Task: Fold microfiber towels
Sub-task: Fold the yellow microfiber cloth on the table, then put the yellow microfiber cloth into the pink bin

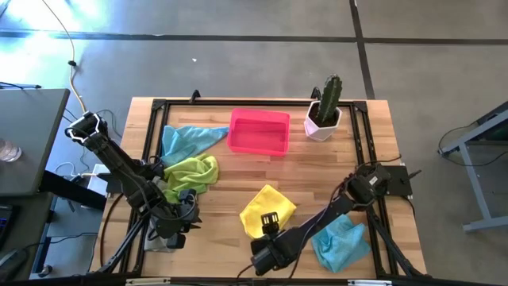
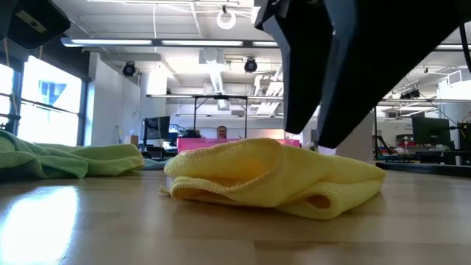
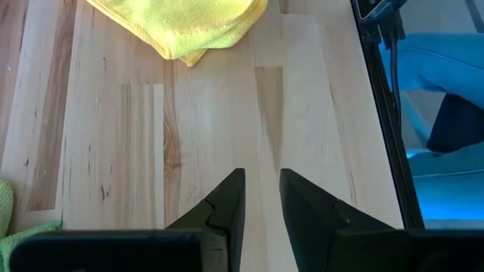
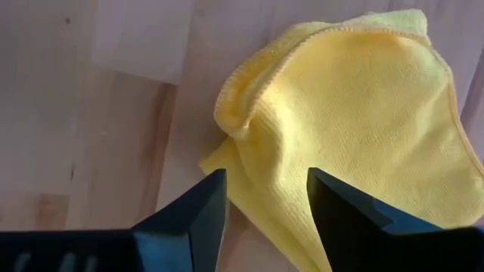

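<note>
Hovering right hand (image 4: 265, 208) released above yellow towel (image 4: 355, 128), overhead and low views show blue towel (image 1: 340, 242), left hand (image 3: 262, 200) slightly parted, empty

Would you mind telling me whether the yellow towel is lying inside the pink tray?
No, the yellow towel lies on the bare wooden table, well apart from the pink tray near the far edge.

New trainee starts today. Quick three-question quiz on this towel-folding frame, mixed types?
1. True or false: the right tool is clamped on the yellow towel.
2. Which sits beside the pink tray: A) potted cactus B) mug C) bottle?
3. Fill in: the left tool hovers open over bare ____.

Key:
1. False; its fingers are apart, just above the towel.
2. A.
3. Table.
</note>
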Robot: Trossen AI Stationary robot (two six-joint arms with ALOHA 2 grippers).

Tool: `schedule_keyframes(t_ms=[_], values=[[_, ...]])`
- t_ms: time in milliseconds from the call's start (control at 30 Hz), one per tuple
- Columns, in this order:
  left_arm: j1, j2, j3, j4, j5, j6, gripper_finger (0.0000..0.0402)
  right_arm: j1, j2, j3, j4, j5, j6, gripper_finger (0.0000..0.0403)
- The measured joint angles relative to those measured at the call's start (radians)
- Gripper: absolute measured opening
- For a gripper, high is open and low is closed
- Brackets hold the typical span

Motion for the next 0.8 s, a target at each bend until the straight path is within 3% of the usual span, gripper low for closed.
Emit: schedule_keyframes(t_ms=[200,633,800], values=[[0.000,0.000,0.000,0.000,-0.012,-0.001,0.0076,0.003,0.000,0.000,-0.008,0.019,0.000,0.0179],[0.000,0.000,0.000,0.000,-0.019,-0.002,0.0076,-0.041,0.059,-0.001,-0.008,-0.176,-0.088,0.0179],[0.000,0.000,0.000,0.000,-0.025,-0.002,0.0076,-0.041,0.060,-0.001,0.002,-0.145,-0.125,0.0179]])
